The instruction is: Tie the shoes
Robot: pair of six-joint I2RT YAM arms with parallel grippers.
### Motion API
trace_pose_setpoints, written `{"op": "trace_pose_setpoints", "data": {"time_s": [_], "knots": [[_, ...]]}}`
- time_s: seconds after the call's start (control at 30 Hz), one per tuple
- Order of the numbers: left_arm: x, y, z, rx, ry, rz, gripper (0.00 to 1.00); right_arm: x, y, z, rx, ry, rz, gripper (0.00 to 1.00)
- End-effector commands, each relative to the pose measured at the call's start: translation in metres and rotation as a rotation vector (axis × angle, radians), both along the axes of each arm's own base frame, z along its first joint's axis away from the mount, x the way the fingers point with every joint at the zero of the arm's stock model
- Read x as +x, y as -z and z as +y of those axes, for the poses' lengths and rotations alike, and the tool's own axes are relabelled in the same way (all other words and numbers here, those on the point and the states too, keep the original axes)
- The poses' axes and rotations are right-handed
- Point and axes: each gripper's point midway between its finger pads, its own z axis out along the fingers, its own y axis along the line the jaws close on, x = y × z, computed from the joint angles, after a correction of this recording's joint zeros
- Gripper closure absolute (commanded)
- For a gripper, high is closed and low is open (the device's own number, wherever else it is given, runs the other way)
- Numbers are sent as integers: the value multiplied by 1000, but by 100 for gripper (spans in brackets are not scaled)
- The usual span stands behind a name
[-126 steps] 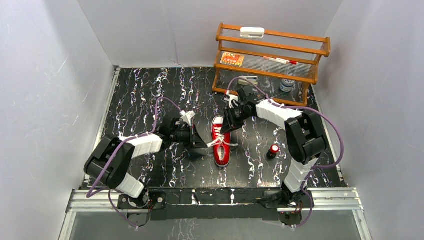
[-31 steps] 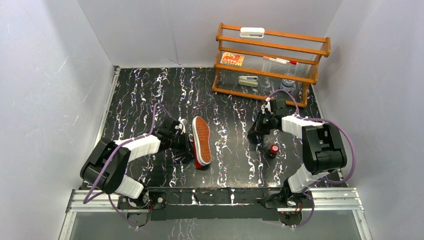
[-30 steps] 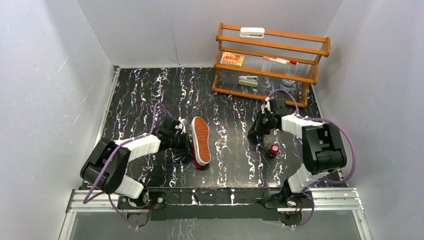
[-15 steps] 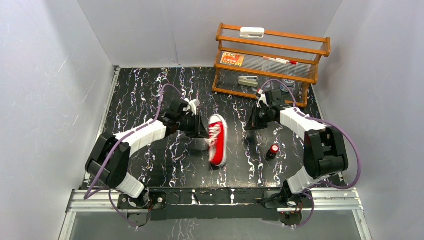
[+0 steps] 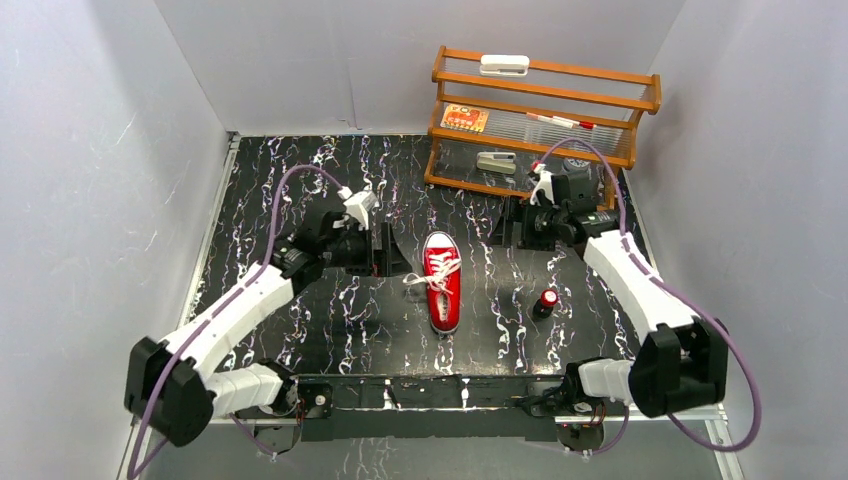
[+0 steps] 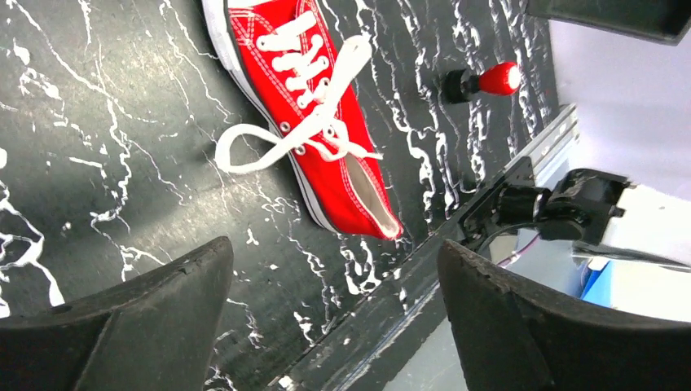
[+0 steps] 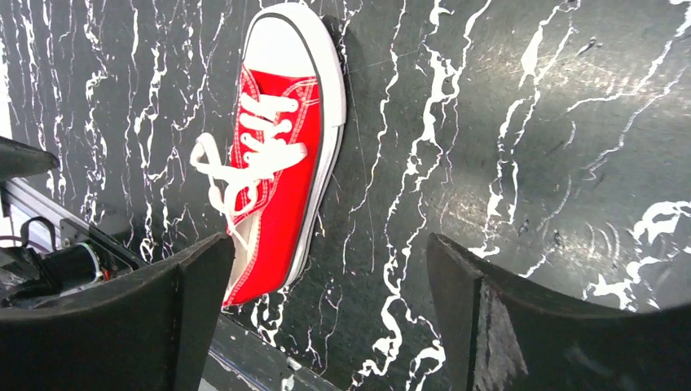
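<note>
The red sneaker [image 5: 443,285] stands upright on its white sole in the middle of the table, toe cap pointing away from the arm bases. Its white laces [image 6: 244,151] are tied in a bow: one loop trails onto the table on the shoe's left, another strand crosses the eyelets. My left gripper [image 5: 388,256] hovers left of the shoe, open and empty. The left wrist view shows the shoe [image 6: 314,122] beyond the gripper [image 6: 334,251]. My right gripper [image 5: 507,226] is raised to the right and farther back, open and empty. The right wrist view holds the shoe [image 7: 281,167] ahead of the gripper [image 7: 327,244].
A small red-and-black cylinder [image 5: 546,300] stands right of the shoe, also showing in the left wrist view [image 6: 485,80]. A wooden shelf rack [image 5: 545,110] with small items sits at the back right. Grey walls close in the black marbled table [image 5: 290,180].
A second ago the shoe was tipped up by its laces in the left gripper, sole showing. It now stands upright at the centre. Both grippers have opened and pulled back from it.
</note>
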Motion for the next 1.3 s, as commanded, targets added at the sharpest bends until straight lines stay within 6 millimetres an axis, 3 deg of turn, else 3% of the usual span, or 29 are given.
{"op": "trace_pose_setpoints", "data": {"time_s": [0.0,0.07,0.17,0.3,0.4,0.5,0.6,0.73,0.83,0.93,1.13,1.27], "knots": [[-16,-3,22,56,-22,0,2,-2,-39,-13,-34,54,-102,1],[-16,-13,30,76,-50,-28,2,-6,-54,-22,-58,100,-109,1],[-6,-51,43,98,-122,-129,2,-11,-89,-38,-109,147,-183,1],[13,-130,61,85,-241,-321,2,-20,-147,-60,-169,205,-339,1],[23,-200,83,73,-365,-483,2,-33,-200,-73,-191,229,-445,2],[21,-263,102,46,-441,-630,2,-52,-241,-90,-222,281,-507,1],[16,-303,118,30,-497,-726,2,-69,-276,-98,-201,325,-575,1],[8,-342,135,29,-543,-807,2,-86,-311,-104,-157,367,-643,1],[4,-363,146,34,-585,-851,2,-93,-333,-105,-133,371,-692,2],[2,-370,151,42,-593,-880,2,-94,-344,-103,-111,364,-736,2],[1,-355,150,81,-567,-845,2,-82,-324,-96,-114,353,-663,2],[5,-343,143,84,-546,-819,2,-75,-323,-93,-111,339,-665,1]]}}
